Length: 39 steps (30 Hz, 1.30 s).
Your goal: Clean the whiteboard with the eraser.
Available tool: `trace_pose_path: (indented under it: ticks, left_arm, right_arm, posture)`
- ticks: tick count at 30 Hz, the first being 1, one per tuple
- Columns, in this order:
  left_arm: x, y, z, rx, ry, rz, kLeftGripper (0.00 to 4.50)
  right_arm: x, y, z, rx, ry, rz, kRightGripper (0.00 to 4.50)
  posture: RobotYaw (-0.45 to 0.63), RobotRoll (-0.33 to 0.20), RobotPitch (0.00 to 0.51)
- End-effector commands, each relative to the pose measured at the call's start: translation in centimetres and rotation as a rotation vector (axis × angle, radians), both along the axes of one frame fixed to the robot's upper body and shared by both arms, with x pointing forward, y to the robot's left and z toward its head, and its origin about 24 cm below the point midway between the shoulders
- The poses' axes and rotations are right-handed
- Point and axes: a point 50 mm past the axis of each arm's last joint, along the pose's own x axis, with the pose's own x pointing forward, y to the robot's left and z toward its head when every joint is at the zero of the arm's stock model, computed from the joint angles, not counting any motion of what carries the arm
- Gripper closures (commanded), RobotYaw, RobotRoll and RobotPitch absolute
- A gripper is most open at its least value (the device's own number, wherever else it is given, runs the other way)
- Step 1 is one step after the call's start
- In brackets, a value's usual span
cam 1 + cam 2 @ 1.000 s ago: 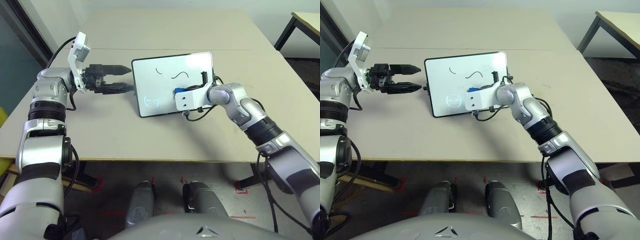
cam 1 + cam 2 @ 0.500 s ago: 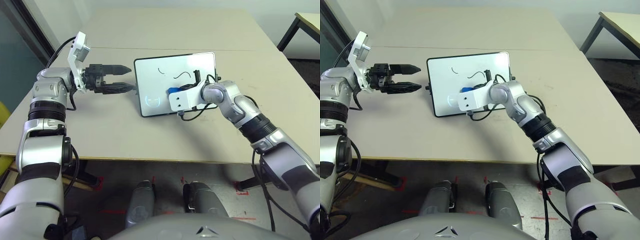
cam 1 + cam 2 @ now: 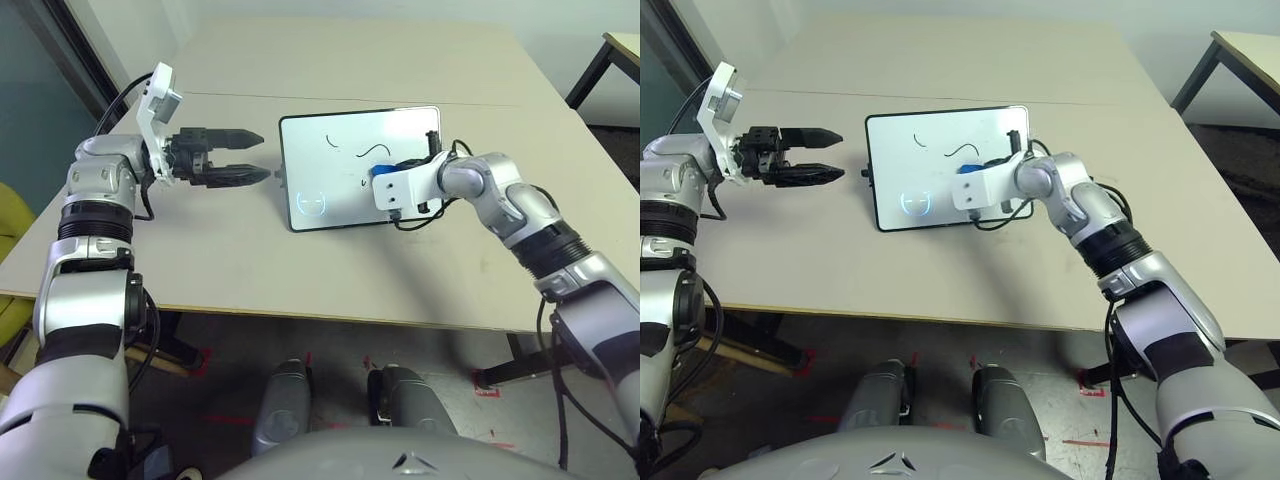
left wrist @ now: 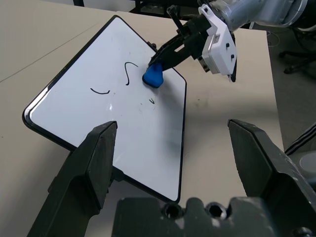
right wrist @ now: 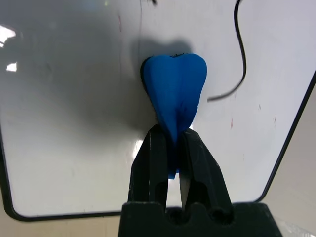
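You are looking down at the pale desk (image 3: 250,270), which is carrying the whiteboard and stretching away beneath both of your arms. A second table (image 3: 625,45) is standing apart at the far right, and part of a yellow chair (image 3: 12,250) is showing beside the desk's left edge.

Your silver right arm (image 3: 540,240) is reaching in from the right over the board, while your silver left arm (image 3: 98,250) is extending along the left side of the desk.

The whiteboard (image 3: 335,180) is lying on the desk in front of you, its black frame sitting slightly askew. It is bearing a short curved stroke, a longer wavy stroke nearer the right arm and a tiny mark near the eraser. A glowing reflection is shining near its lower left corner.

Your left tool (image 3: 268,155) is standing wide and empty beside the board's left edge, its two black fingers pointing toward it. Your right tool (image 5: 170,133) is closing narrow around the blue eraser, pinching it between its fingertips above the white surface.

The eraser (image 5: 175,89) is sitting over the right part of the board, just beside the wavy stroke. You can't tell whether its underside is pressing fully flat.
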Motion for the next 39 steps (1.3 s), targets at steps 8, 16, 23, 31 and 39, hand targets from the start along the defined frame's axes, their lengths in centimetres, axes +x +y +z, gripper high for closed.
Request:
trace_pose_path:
  ticks: [8, 16, 23, 31, 39]
  left_arm:
    - [0.1, 0.2, 0.1, 0.021, 0.005, 0.005, 0.00]
    - [0.1, 0.2, 0.1, 0.020, 0.004, 0.007, 0.00]
    - [0.1, 0.2, 0.1, 0.018, 0.004, 0.007, 0.00]
    - [0.1, 0.2, 0.1, 0.015, 0.003, 0.009, 0.00]
    - [0.1, 0.3, 0.1, 0.013, 0.002, 0.012, 0.00]
  right_arm:
    - [-0.3, -0.1, -0.6, 0.012, 0.032, -0.011, 4.39]
    - [-1.7, 2.5, -1.6, 0.022, 0.064, 0.074, 4.39]
    - [-2.1, 4.4, -1.8, 0.029, 0.073, 0.126, 4.39]
    - [-2.3, 5.8, -2.6, 0.015, 0.084, 0.157, 4.39]
    - [-1.7, 5.2, -2.5, -0.001, 0.072, 0.131, 4.39]
  posture:
    - [0.13, 0.000, 0.066]
    - [0.14, 0.000, 0.065]
    - [0.13, 0.000, 0.065]
    - [0.14, 0.000, 0.066]
    - [0.14, 0.000, 0.065]
